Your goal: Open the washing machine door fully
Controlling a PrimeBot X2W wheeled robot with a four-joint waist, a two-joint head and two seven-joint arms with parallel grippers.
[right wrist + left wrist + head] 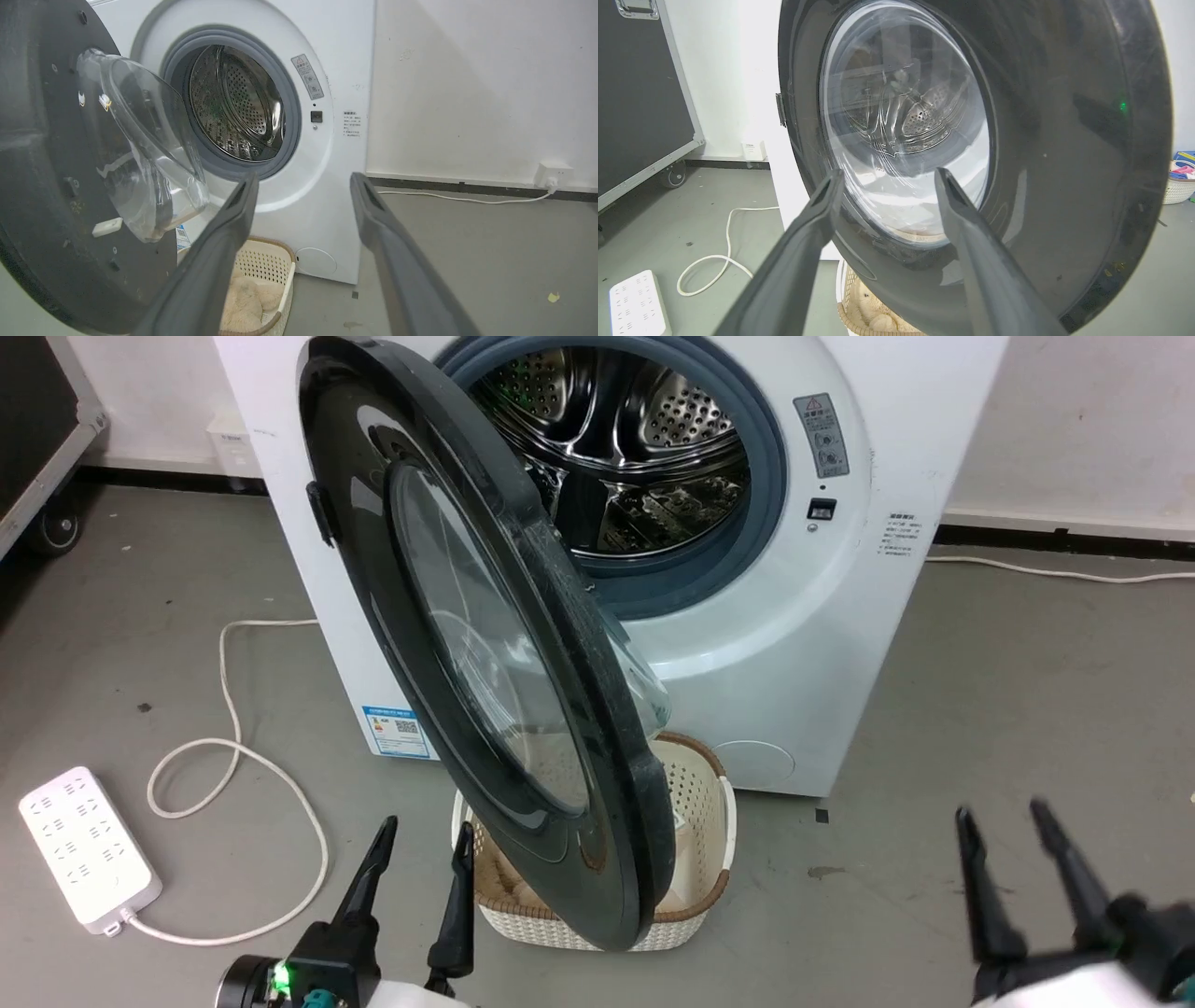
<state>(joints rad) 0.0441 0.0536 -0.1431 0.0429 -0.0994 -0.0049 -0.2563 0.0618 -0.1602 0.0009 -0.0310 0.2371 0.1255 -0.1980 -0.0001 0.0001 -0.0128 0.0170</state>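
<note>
cream basket [702, 803]: on floor [980, 709] | white power strip [89, 845]: floor, left | white cable [224, 663]: looped near strip | black wheeled case [37, 420]: far left

Warning triangle [814, 403] atop grey sticker [825, 453], washing machine [794, 644]; lettering unreadable

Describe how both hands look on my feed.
The left hand and right hand each have two long, tapering dark fingers on a black base with a pale forearm. The left base carries a green light and a teal connector.
</note>
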